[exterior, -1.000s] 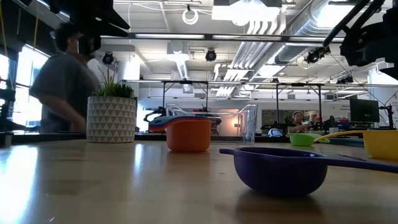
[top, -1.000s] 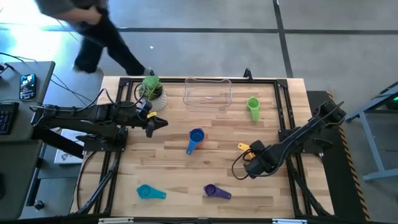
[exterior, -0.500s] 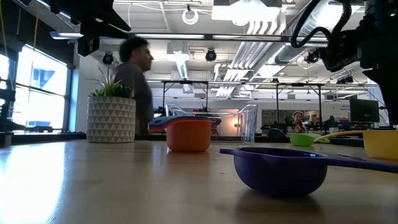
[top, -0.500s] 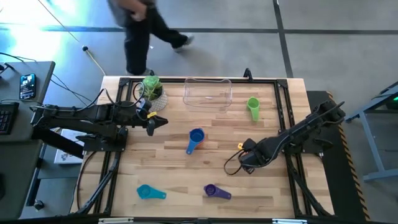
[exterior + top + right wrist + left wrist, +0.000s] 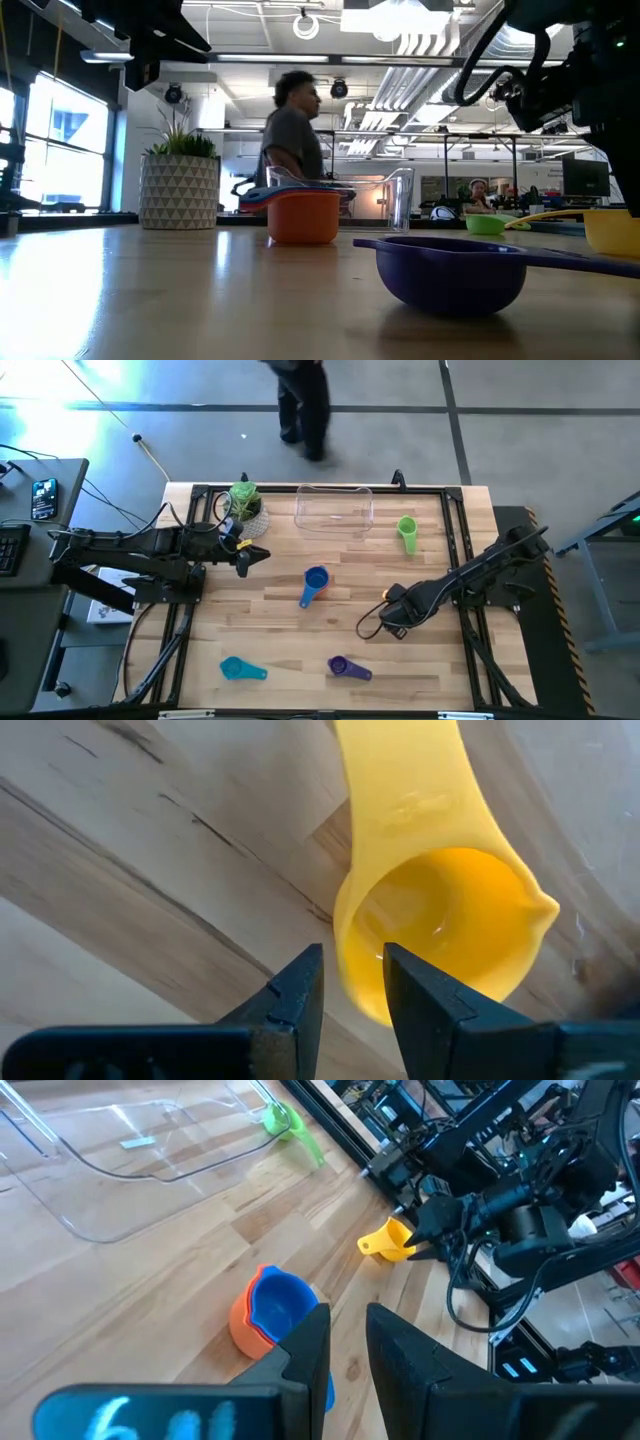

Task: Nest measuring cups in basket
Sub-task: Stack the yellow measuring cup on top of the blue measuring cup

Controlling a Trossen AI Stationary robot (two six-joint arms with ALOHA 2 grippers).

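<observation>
The yellow measuring cup (image 5: 440,920) sits on the wood near the table's right side, its handle (image 5: 395,780) pointing away from my right gripper (image 5: 353,970). That gripper is down at the bowl and hides most of the cup in the high view. My left gripper (image 5: 262,557) hovers part open beside the plant pot, touching nothing. The blue cup (image 5: 315,580) is nested in the orange cup (image 5: 240,1325). The green (image 5: 406,530), teal (image 5: 235,668) and purple (image 5: 340,667) cups lie apart. The clear basket (image 5: 334,510) stands at the far edge. No red cup is visible. My right gripper is part open around the yellow cup's bowl wall (image 5: 350,995), on the side opposite the handle. One finger (image 5: 300,985) is outside the wall and the other (image 5: 415,990) over the bowl's inside. The fingers come from above, nearly straight down. The cup (image 5: 612,230) still rests on the table.
A white pot with a green plant (image 5: 245,510) stands at the far left, next to the basket. A black frame (image 5: 455,550) runs around the table top. A person (image 5: 292,130) walks past beyond the far edge. Bare wood lies in the middle of the table.
My right gripper has moved toward the table's left and come down over the yellow cup, which has stayed in place. The person behind the far edge has walked from left to right.
</observation>
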